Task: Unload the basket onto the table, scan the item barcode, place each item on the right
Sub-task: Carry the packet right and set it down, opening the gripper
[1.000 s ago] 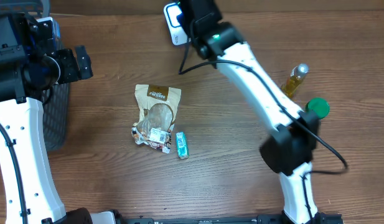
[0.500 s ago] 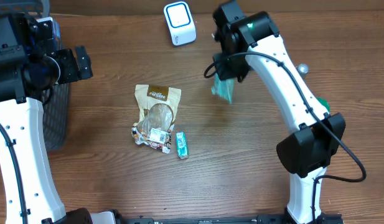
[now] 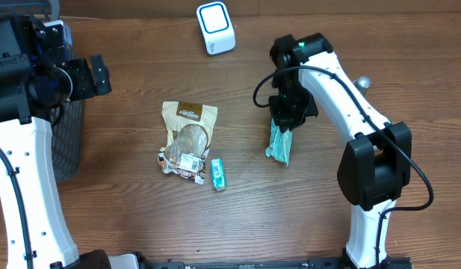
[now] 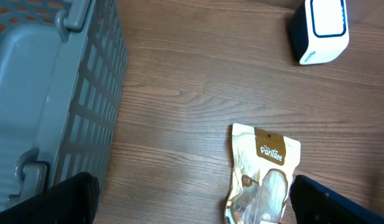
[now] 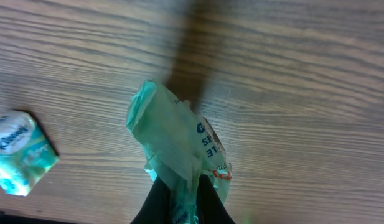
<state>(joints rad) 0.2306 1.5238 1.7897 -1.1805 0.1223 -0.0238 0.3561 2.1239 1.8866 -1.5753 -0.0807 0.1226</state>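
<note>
The tan pouch's brown label reads "PanTree". The tissue pack, at nine o'clock of the green packet, reads "Kleenex".

A second ago my right arm reached up to the desk's far edge, its wrist covering part of the scanner. Since then I have drawn it back toward the middle of the desk, and the scanner shows whole. The right gripper, pinched on the green packet, has come down with it. Half a second ago the packet hung nearer the far edge; now it sits lower and closer to the near edge, its free end at the wood, though I cannot tell whether it touches. My forearm now covers most of the bottle by the right edge, leaving only its cap, and hides the green lid.
</note>
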